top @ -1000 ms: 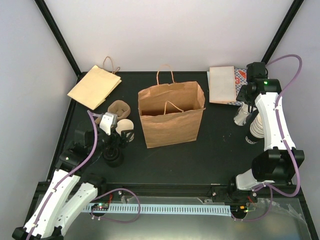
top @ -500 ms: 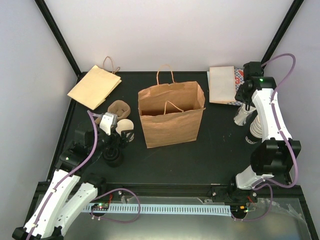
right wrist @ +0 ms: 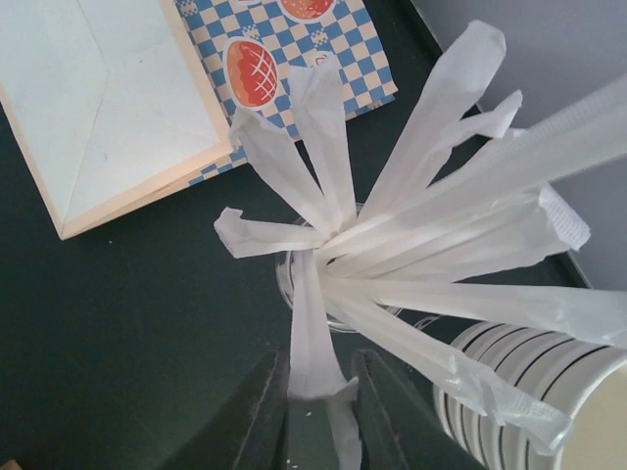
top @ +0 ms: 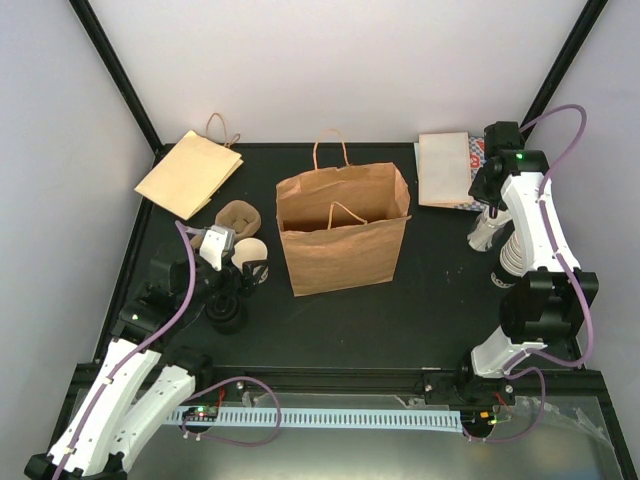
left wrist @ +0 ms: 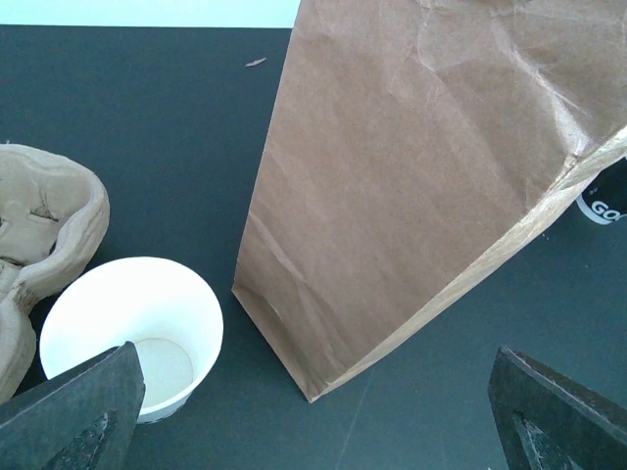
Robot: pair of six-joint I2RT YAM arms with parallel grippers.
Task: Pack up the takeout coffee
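Note:
The takeout coffee cup (top: 250, 249) (left wrist: 132, 338) is small, white and empty, standing upright left of the brown paper bag (top: 343, 235) (left wrist: 421, 166). My left gripper (top: 252, 275) (left wrist: 313, 421) is open wide. Its left finger sits right beside the cup and touches nothing. At the far right, my right gripper (top: 488, 212) (right wrist: 321, 411) hangs over a clear cup of paper-wrapped straws (top: 482, 235) (right wrist: 286, 279). Its jaws are narrowed around one wrapped straw (right wrist: 312, 333), with a thin gap still showing on the left side.
A brown moulded cup carrier (top: 238, 214) (left wrist: 44, 225) lies just beyond the cup. A stack of nested cups (top: 512, 255) (right wrist: 549, 392) stands next to the straws. A flat paper bag (top: 188, 172) lies back left. A white sleeve (top: 443, 168) (right wrist: 108, 108) on checkered paper (right wrist: 323, 49) lies back right.
My right arm has shifted slightly back and left over the straw cup, and its jaws have narrowed around one straw. The left arm and the cup have not moved.

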